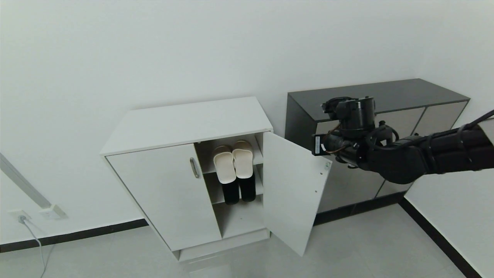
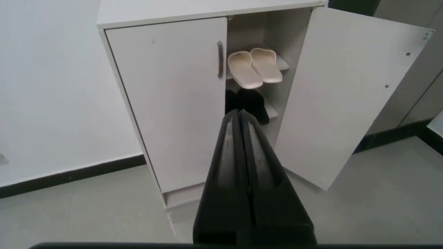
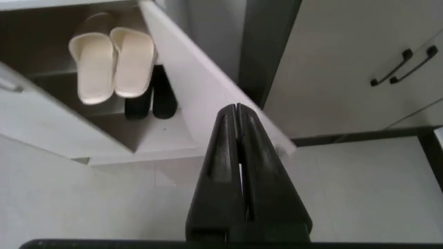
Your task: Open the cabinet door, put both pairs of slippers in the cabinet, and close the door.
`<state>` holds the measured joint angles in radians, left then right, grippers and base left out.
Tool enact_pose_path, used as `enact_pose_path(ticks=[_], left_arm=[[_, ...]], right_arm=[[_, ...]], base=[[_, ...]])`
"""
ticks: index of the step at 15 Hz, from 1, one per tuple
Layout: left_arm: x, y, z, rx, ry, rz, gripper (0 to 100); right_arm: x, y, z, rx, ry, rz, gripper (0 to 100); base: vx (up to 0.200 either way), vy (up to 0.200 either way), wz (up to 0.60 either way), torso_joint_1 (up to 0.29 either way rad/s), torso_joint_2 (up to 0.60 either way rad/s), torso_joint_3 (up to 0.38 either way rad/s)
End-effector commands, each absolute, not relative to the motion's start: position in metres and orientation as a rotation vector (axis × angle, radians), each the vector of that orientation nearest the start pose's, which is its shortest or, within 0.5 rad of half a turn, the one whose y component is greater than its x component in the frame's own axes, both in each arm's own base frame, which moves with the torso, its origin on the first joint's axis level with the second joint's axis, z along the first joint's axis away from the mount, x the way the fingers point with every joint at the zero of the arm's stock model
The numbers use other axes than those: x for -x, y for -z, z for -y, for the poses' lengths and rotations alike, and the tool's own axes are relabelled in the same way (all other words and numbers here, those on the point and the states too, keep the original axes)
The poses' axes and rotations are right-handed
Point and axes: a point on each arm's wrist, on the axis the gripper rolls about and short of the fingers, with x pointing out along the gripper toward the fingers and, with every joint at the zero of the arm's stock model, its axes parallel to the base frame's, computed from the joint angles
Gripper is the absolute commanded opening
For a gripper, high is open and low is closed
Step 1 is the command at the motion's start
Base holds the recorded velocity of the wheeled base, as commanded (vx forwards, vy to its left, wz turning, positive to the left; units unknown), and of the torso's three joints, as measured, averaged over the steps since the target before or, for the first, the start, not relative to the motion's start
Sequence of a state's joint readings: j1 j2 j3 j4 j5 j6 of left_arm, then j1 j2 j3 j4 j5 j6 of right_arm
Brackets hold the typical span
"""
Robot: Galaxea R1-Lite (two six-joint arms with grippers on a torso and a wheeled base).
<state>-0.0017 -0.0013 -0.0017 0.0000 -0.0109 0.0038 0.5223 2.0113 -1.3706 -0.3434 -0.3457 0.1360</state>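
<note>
Resting side by side on the upper shelf of the white cabinet [image 1: 185, 123] are the cream slippers [image 1: 233, 160], with the black slippers [image 1: 239, 191] on the shelf just below; the right door [image 1: 289, 193] stands open. The right gripper [image 3: 237, 109], clenched on nothing, hangs near that door's outer edge. The left gripper [image 2: 239, 114], also clenched and empty, faces the cabinet front.
</note>
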Motion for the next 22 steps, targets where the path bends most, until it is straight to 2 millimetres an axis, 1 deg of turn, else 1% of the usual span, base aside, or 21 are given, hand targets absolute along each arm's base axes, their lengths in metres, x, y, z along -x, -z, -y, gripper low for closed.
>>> enact_pose_path(ticks=[1, 4, 5, 6, 8, 11, 14, 15, 16, 17, 19, 20, 21, 22], left_arm=[[0.023, -0.076, 0.000, -0.003, 0.012, 0.002, 0], [0.023, -0.076, 0.000, -0.003, 0.012, 0.002, 0], [0.023, -0.076, 0.000, -0.003, 0.012, 0.002, 0], [0.023, -0.076, 0.000, -0.003, 0.012, 0.002, 0], [0.023, -0.076, 0.000, -0.003, 0.012, 0.002, 0], [0.023, -0.076, 0.000, -0.003, 0.012, 0.002, 0], [0.023, -0.076, 0.000, -0.003, 0.012, 0.002, 0], [0.023, -0.076, 0.000, -0.003, 0.012, 0.002, 0], [0.023, -0.076, 0.000, -0.003, 0.012, 0.002, 0], [0.023, -0.076, 0.000, -0.003, 0.012, 0.002, 0], [0.023, -0.076, 0.000, -0.003, 0.012, 0.002, 0], [0.023, -0.076, 0.000, -0.003, 0.012, 0.002, 0], [0.023, -0.076, 0.000, -0.003, 0.012, 0.002, 0], [0.023, -0.076, 0.000, -0.003, 0.012, 0.002, 0]], right_arm=[[-0.393, -0.170, -0.198, -0.004, -0.118, -0.315, 0], [-0.414, -0.155, -0.196, -0.024, -0.088, -0.323, 0], [-0.415, -0.154, -0.196, -0.026, -0.087, -0.323, 0], [-0.424, -0.146, -0.194, -0.025, -0.075, -0.328, 0], [-0.430, -0.139, -0.193, -0.024, -0.066, -0.335, 0], [-0.435, -0.133, -0.190, -0.021, -0.056, -0.342, 0], [-0.434, -0.129, -0.190, -0.017, -0.055, -0.355, 0], [-0.428, -0.130, -0.192, -0.012, -0.062, -0.362, 0], [-0.426, -0.130, -0.193, -0.009, -0.065, -0.366, 0], [-0.412, -0.131, -0.202, 0.003, -0.094, -0.381, 0], [-0.372, -0.137, -0.225, 0.027, -0.173, -0.398, 0], [-0.359, -0.139, -0.232, 0.026, -0.202, -0.392, 0], [-0.337, -0.144, -0.244, 0.025, -0.258, -0.367, 0], [-0.323, -0.146, -0.249, 0.027, -0.289, -0.360, 0]], base=[[0.000, 0.000, 0.00, 0.000, 0.00, 0.000], [0.000, 0.000, 0.00, 0.000, 0.00, 0.000], [0.000, 0.000, 0.00, 0.000, 0.00, 0.000], [0.000, 0.000, 0.00, 0.000, 0.00, 0.000], [0.000, 0.000, 0.00, 0.000, 0.00, 0.000], [0.000, 0.000, 0.00, 0.000, 0.00, 0.000], [0.000, 0.000, 0.00, 0.000, 0.00, 0.000], [0.000, 0.000, 0.00, 0.000, 0.00, 0.000], [0.000, 0.000, 0.00, 0.000, 0.00, 0.000], [0.000, 0.000, 0.00, 0.000, 0.00, 0.000], [0.000, 0.000, 0.00, 0.000, 0.00, 0.000], [0.000, 0.000, 0.00, 0.000, 0.00, 0.000], [0.000, 0.000, 0.00, 0.000, 0.00, 0.000], [0.000, 0.000, 0.00, 0.000, 0.00, 0.000]])
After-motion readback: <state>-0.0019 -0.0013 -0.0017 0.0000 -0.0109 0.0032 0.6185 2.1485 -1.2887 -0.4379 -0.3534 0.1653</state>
